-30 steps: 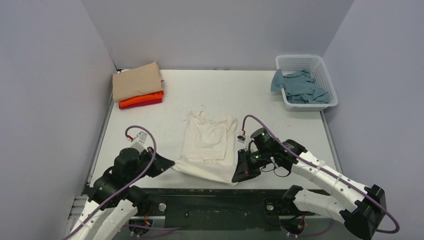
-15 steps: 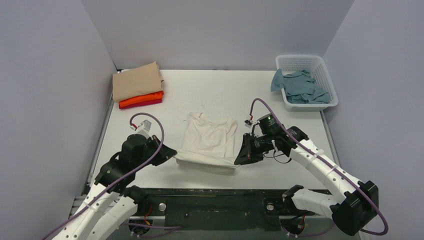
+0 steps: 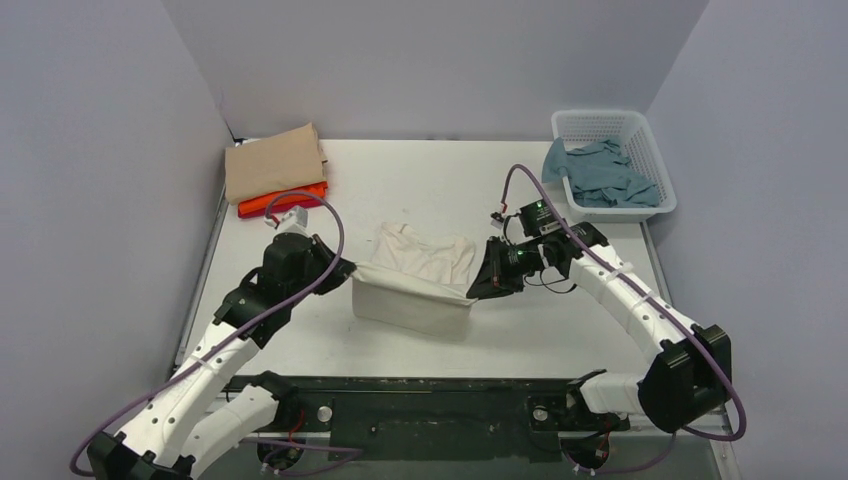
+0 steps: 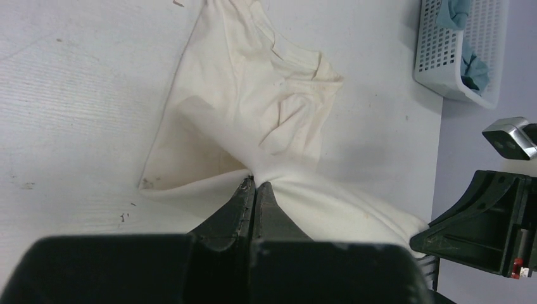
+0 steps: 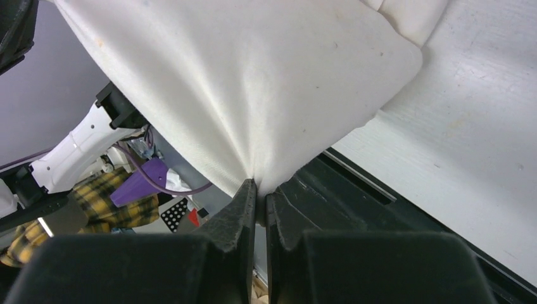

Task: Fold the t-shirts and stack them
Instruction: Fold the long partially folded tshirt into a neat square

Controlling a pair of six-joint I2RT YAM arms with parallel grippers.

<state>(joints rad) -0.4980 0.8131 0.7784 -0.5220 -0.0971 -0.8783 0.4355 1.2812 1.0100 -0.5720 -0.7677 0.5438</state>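
Note:
The cream t-shirt (image 3: 415, 280) lies mid-table, its near hem lifted and stretched between both grippers. My left gripper (image 3: 345, 268) is shut on the hem's left corner; in the left wrist view (image 4: 254, 183) the cloth (image 4: 253, 107) spreads beyond the tips. My right gripper (image 3: 480, 290) is shut on the right corner, and the right wrist view (image 5: 256, 183) shows the cloth (image 5: 253, 82) hanging taut. A tan tee (image 3: 272, 160) tops a folded stack over an orange one (image 3: 285, 199) and a red one (image 3: 300, 207). Grey-blue tees (image 3: 600, 172) lie in the basket.
The white lattice basket (image 3: 610, 125) stands at the back right corner; it also shows in the left wrist view (image 4: 443, 57). The folded stack sits at the back left by the wall. Grey walls enclose the table on three sides.
Both grippers have carried the near hem of the cream t-shirt away from the front edge, up and toward the collar. The shirt now doubles over itself.

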